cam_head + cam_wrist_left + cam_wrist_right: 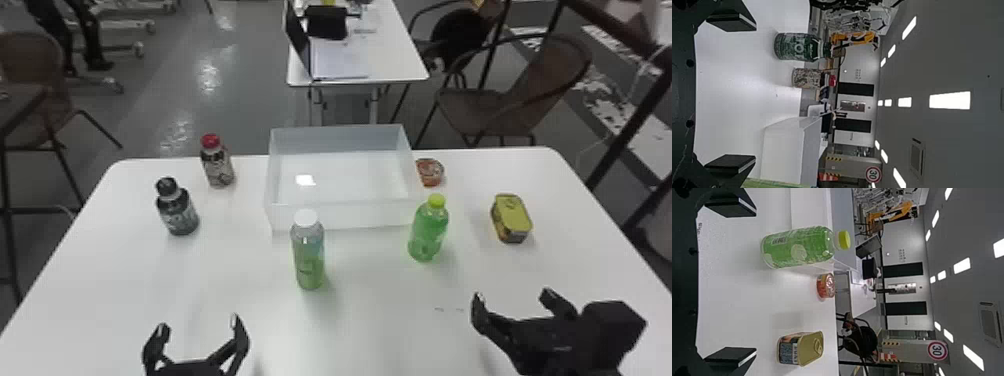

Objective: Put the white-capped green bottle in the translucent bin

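Note:
In the head view my left gripper (197, 332) stands open low at the left, nearer than the white-capped green bottle (308, 252) and to its left. That bottle is upright in front of the translucent bin (340, 215). My right gripper (515, 300) is at the lower right, also open, with nothing between its fingers. The left wrist view has the left gripper (730, 94) spread and holding nothing, the bin (781, 150) beyond, and a strip of green bottle (777, 184) at the edge. The right wrist view shows the right gripper (730, 284) apart.
A yellow-capped green bottle (429, 230) stands near the bin's front right corner. Right of the bin are a small round can (430, 172) and a yellow-topped tin (511, 219). A dark bottle (178, 207) and a red-capped bottle (217, 162) stand to the left.

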